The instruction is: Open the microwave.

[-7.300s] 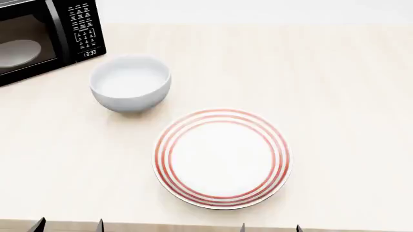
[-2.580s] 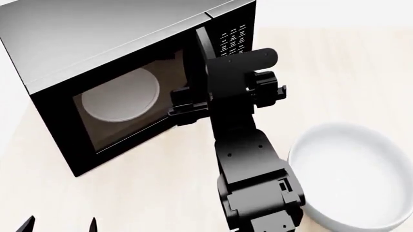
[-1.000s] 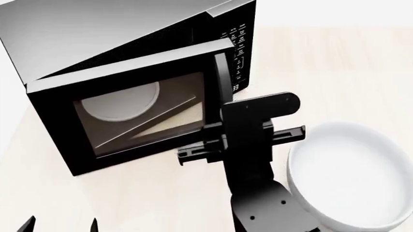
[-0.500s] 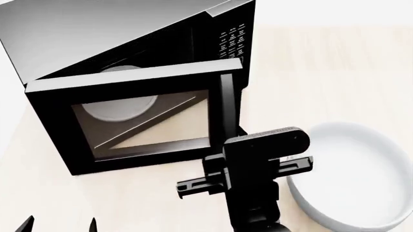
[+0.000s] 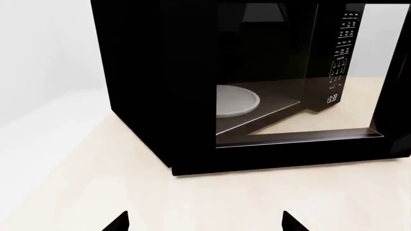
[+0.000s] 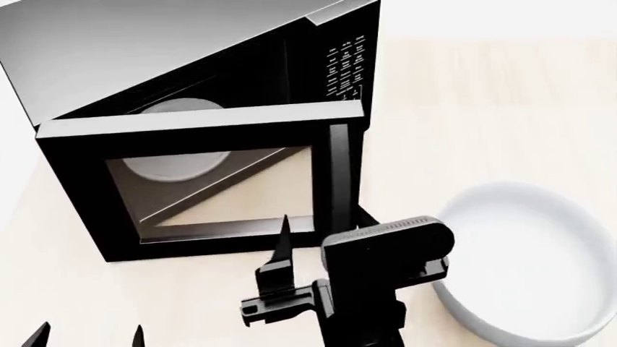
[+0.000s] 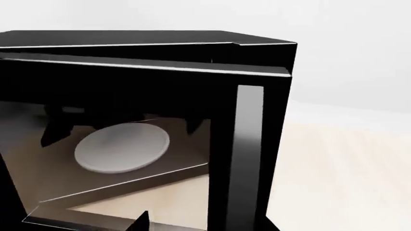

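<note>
Microwave [image 6: 193, 108] door [image 6: 202, 181] stood partly swung out; right gripper [image 6: 289, 285] off the handle [image 6: 337, 177], fingers apart. Left gripper [image 5: 202, 224] fingers apart too.

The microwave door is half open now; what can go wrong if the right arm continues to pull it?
The right gripper appears off the handle, so the door may stop partly open. The white bowl sits right beside that arm, and a wider swing could knock it. The microwave sits loose on the counter, so hard pulling might drag it.

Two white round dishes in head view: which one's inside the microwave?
The flat turntable, seen through the door window of the microwave. The deep white bowl stands outside on the table, beside the right gripper.
</note>
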Available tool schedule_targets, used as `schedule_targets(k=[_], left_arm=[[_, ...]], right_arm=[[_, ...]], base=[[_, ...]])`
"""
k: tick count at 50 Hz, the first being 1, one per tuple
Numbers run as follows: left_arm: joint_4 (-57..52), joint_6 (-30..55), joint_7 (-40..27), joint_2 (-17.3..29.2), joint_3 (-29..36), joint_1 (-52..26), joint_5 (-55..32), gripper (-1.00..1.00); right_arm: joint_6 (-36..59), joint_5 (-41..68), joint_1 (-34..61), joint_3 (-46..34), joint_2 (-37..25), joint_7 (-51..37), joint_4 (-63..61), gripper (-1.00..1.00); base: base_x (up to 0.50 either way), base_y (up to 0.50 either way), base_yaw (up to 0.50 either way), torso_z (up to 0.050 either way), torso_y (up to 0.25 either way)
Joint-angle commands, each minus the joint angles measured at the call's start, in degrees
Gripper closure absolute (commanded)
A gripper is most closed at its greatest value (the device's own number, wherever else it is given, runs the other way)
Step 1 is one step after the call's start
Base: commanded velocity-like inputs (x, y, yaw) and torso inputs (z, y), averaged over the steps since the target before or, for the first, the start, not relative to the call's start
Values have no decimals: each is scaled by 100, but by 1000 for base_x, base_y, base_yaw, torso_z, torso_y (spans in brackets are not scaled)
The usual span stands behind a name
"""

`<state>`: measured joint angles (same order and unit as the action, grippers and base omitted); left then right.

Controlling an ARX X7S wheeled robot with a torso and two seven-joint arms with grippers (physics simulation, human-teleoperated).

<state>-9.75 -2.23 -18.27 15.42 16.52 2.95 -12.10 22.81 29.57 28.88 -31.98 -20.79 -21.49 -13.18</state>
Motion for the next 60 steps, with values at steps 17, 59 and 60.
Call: schedule_targets(k=[17,59,60], left_arm=[[-34,-10,-56,53,54,9,-32,-100],[-115,-18,-108,123,170,23,-75,-100],[-118,-14,-110,127,168,22,-82,-100]], right_arm=[[-486,293,20,251,-129,286,-351,-100],[3886,3428,2980,1285,-647,-2944,-3604,-100],[3937,3443,3141,1237,-636,-2839,-3474,-100]], base=[[0,0,0,1,2],[0,0,0,0,0],[0,0,0,0,0]])
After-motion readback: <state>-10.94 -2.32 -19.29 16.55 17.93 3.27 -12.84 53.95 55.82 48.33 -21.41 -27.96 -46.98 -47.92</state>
